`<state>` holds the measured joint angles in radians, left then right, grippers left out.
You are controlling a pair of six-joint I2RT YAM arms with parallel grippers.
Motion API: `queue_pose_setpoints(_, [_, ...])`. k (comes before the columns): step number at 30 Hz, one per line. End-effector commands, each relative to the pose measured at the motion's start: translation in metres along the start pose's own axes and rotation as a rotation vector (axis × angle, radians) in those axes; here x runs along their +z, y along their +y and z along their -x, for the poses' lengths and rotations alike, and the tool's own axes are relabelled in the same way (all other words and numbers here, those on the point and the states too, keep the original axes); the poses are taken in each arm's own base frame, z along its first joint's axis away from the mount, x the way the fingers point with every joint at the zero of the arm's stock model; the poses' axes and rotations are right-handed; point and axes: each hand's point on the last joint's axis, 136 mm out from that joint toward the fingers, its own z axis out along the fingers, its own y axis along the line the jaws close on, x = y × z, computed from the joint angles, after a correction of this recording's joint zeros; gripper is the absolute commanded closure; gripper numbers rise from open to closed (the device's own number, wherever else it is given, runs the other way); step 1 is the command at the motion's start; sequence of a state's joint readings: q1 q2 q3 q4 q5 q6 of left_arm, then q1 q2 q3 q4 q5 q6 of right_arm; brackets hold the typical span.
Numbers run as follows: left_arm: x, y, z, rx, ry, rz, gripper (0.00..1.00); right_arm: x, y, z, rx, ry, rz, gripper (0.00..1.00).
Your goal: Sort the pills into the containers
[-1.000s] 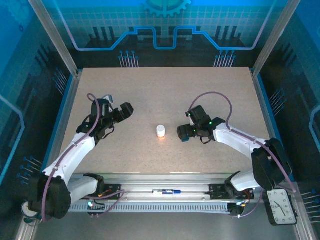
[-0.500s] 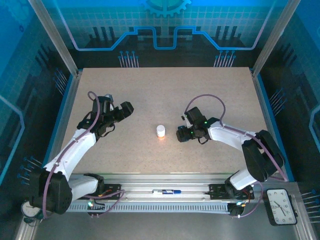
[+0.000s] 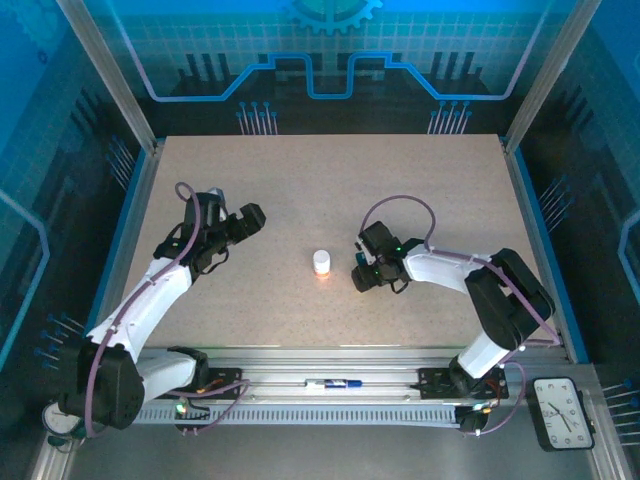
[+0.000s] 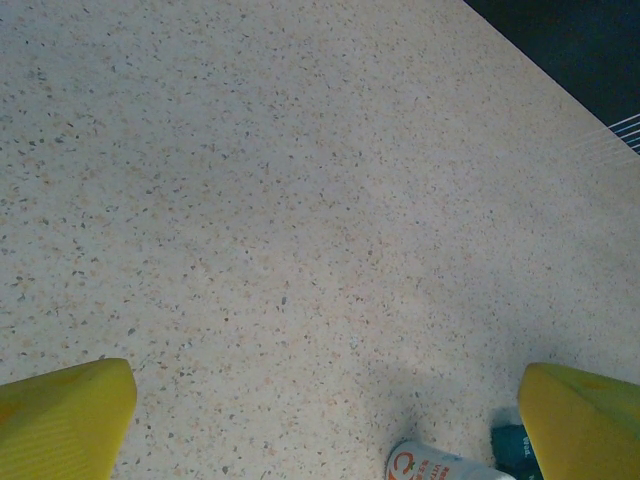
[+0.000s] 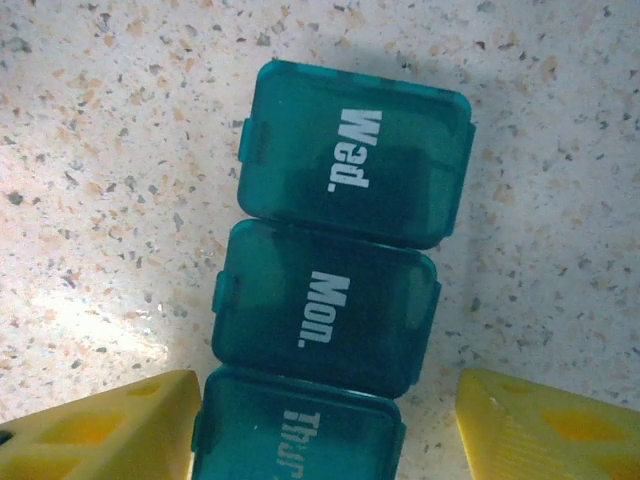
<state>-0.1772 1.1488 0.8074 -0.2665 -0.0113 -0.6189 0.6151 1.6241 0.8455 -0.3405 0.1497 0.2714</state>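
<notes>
The pill box (image 5: pixel 335 300) lies flat on the table (image 3: pixel 300 180), right under my right claw (image 5: pixel 328 420). It is dark teal and all its lids are shut. I count three little boxes in the strip: "Wed." is farthest from me, then "Mon.", then "Thur." closest to me. The strip runs straight away from my claw, so my two yellow fingers (image 5: pixel 120 430) sit on its two long sides, at the "Thur." end. One finger is right up against the box. The other has a gap of bare table next to it. So this claw is around the box but not squeezing it yet.

There is one bottle (image 3: pixel 322 262) with a white cap. It stands just beside my right claw, between my two arms. I guess the pills are in there.

My left claw (image 4: pixel 325 400) is wide apart and holds nothing. It is farther from the box, so I think my right arm should do this grab.
</notes>
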Motion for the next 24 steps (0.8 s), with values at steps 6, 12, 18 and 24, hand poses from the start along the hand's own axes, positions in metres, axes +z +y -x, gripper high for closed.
queue_pose_setpoints(6, [-0.006, -0.003, 0.003, 0.012, -0.006, 0.0, 0.01, 0.006, 0.007, 0.009, -0.019, -0.021, 0.002, 0.4])
queue_pose_setpoints(12, [-0.005, -0.004, 0.001, -0.007, 0.002, -0.008, 0.01, 0.007, 0.01, 0.008, -0.018, -0.025, 0.017, 0.54])
queue_pose_setpoints(18, [-0.006, -0.007, -0.002, -0.063, 0.003, -0.038, 0.01, -0.005, 0.012, 0.015, -0.009, -0.063, 0.042, 0.64])
queue_pose_setpoints(24, [-0.012, -0.035, -0.002, -0.079, 0.068, -0.142, 0.01, -0.039, 0.012, 0.037, 0.025, -0.176, 0.097, 0.65])
